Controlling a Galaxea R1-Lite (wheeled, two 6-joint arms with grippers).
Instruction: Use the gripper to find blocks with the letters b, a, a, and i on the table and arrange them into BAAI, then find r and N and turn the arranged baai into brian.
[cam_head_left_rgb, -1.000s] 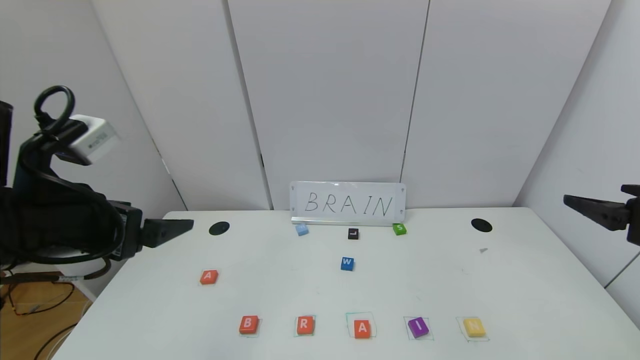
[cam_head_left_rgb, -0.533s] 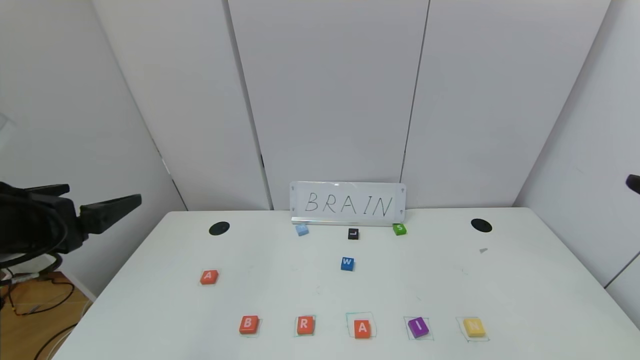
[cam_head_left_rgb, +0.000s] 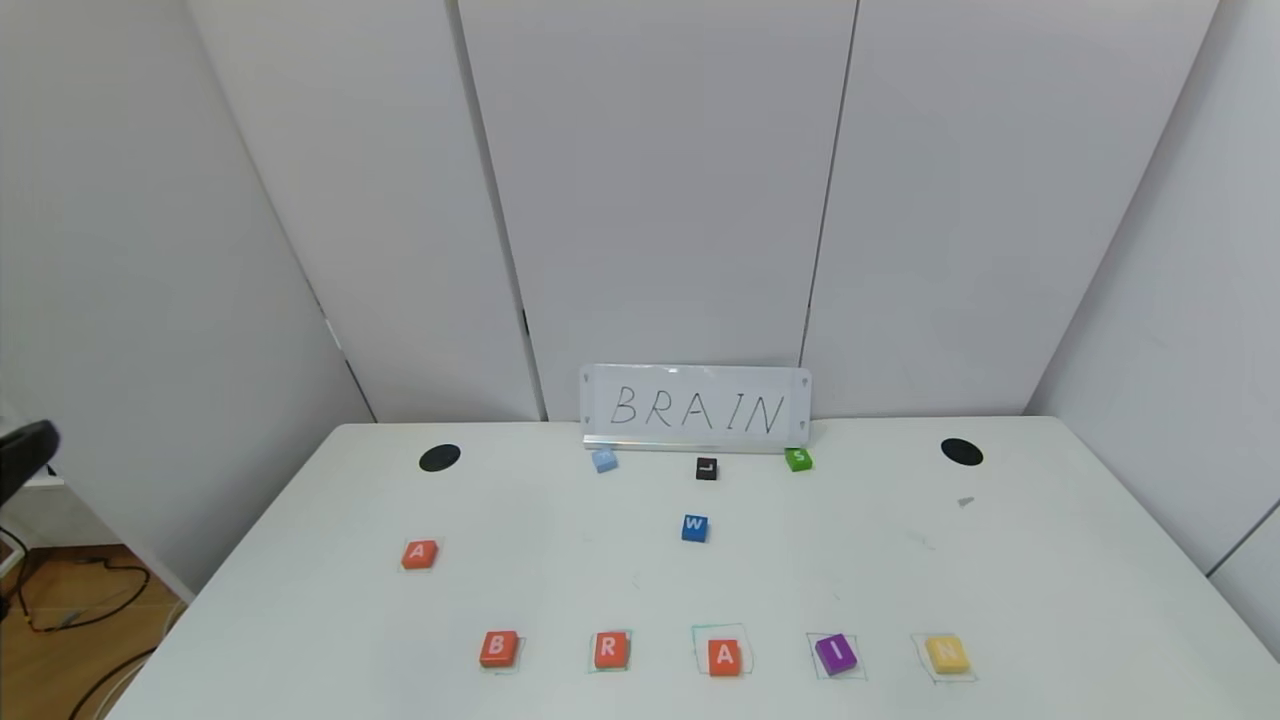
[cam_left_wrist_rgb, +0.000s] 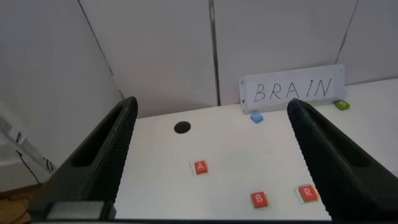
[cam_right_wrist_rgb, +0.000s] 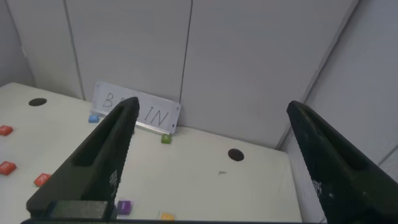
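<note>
Along the near edge, well in front of the BRAIN sign (cam_head_left_rgb: 696, 408), the row reads B (cam_head_left_rgb: 498, 648), r (cam_head_left_rgb: 610, 649), A (cam_head_left_rgb: 724, 656), I (cam_head_left_rgb: 836, 653), N (cam_head_left_rgb: 947, 653), each in a green square on the table (cam_head_left_rgb: 1050, 570). Spare A (cam_head_left_rgb: 419, 553) sits alone, front-left of the sign; blue W (cam_head_left_rgb: 695, 527) is just in front of it. Left gripper (cam_left_wrist_rgb: 211, 155) and right gripper (cam_right_wrist_rgb: 208, 158) are both off the table with fingers wide apart, holding nothing. Blocks look light, rigid, thin. Likely best pinched across two opposite side faces from above; low profile leaves little margin, so they could slide.
</note>
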